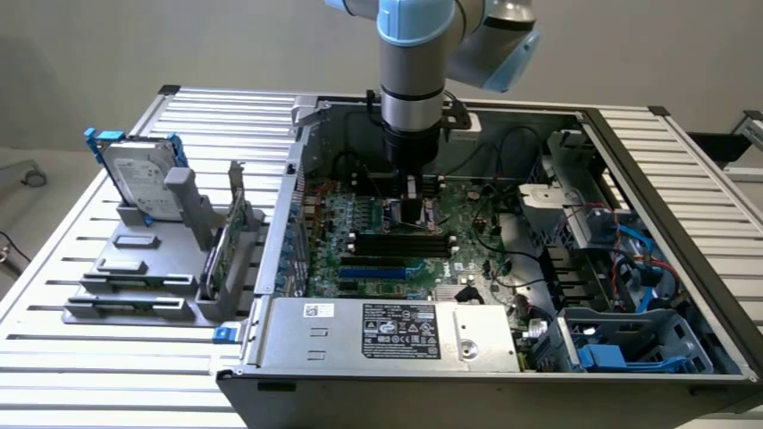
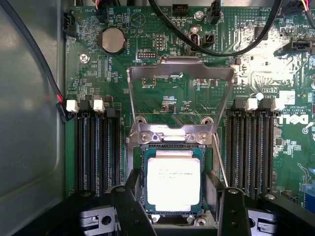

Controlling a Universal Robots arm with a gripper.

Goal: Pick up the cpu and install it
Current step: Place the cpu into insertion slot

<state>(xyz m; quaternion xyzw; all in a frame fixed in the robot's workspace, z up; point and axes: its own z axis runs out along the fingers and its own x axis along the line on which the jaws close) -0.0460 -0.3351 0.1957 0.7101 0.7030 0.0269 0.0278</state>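
Observation:
The cpu (image 2: 173,179), a flat square chip with a dull silver top, lies seated in the dark socket (image 2: 172,147) on the green motherboard (image 2: 147,73). The socket's metal load frame (image 2: 180,69) stands hinged open beyond it. My gripper (image 2: 179,200) hangs just above the chip and is open. One black finger (image 2: 129,199) is on each side, with a gap between each finger and the chip's edges. In the exterior view my gripper (image 1: 412,213) reaches straight down into the open computer case (image 1: 667,179), over the middle of the board.
Black memory slots (image 2: 96,152) flank the socket on both sides, and black cables (image 2: 216,46) cross the board beyond it. A silver power supply (image 1: 394,331) lies along the case front. On the exterior view's left, a grey rack (image 1: 143,268) holds a hard drive (image 1: 138,174) with blue brackets.

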